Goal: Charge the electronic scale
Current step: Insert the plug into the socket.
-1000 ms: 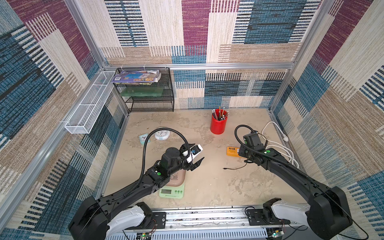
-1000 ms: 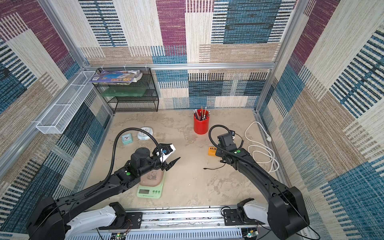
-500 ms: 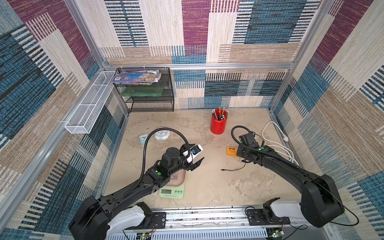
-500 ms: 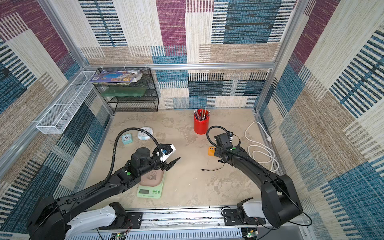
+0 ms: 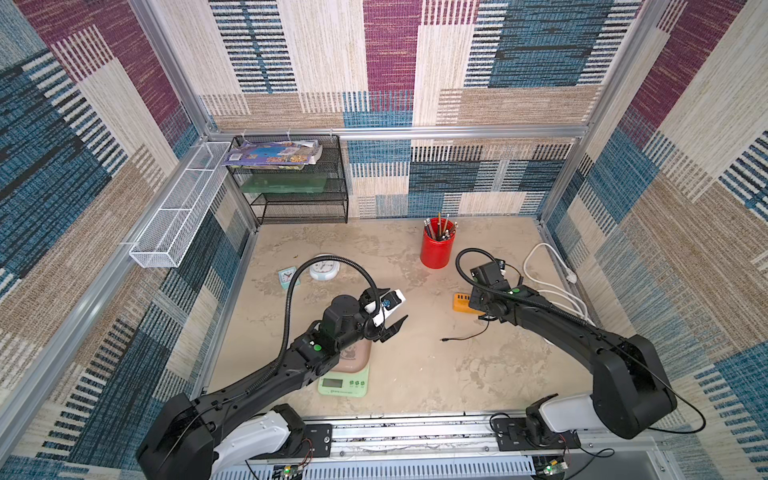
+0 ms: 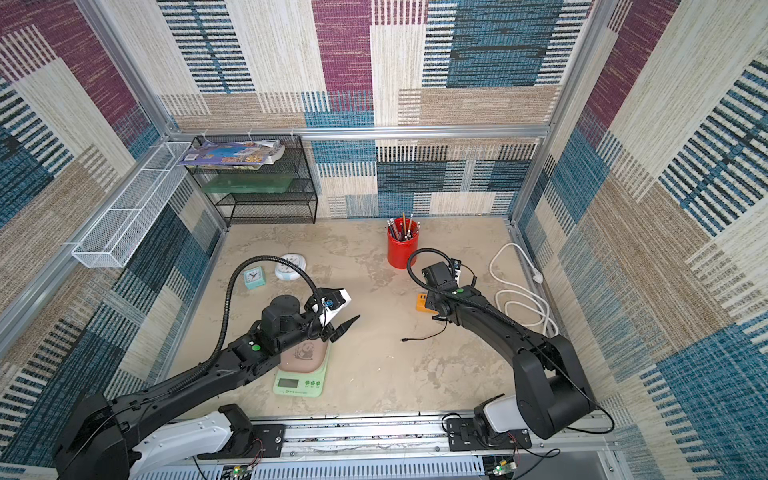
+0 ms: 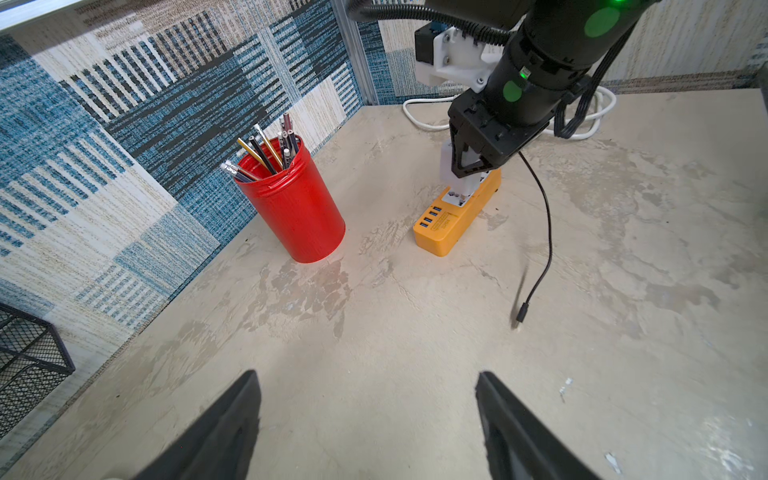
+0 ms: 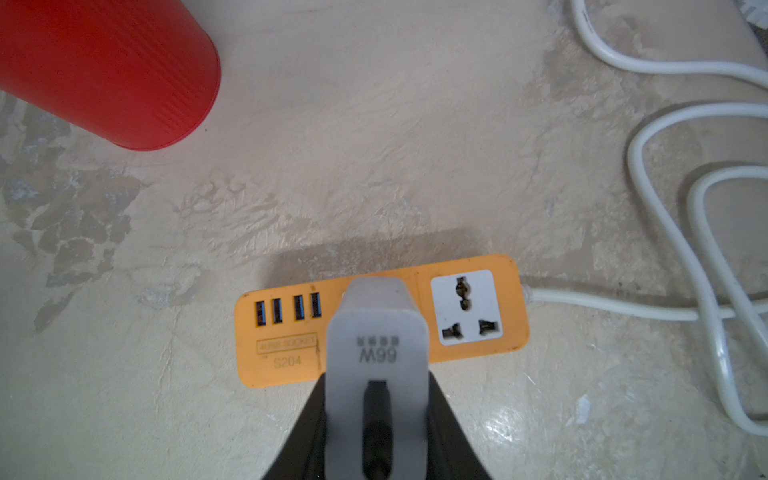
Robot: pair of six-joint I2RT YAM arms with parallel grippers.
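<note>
Right wrist view: we see our right gripper (image 8: 376, 419) clamped on the white charger (image 8: 376, 332), which stands on the orange power strip (image 8: 286, 357). Our left gripper (image 7: 368, 415) hangs wide open and empty above the table (image 5: 415, 374). The electronic scale (image 5: 345, 381) lies near the table's front edge, partly under our left arm (image 5: 291, 370).
</note>
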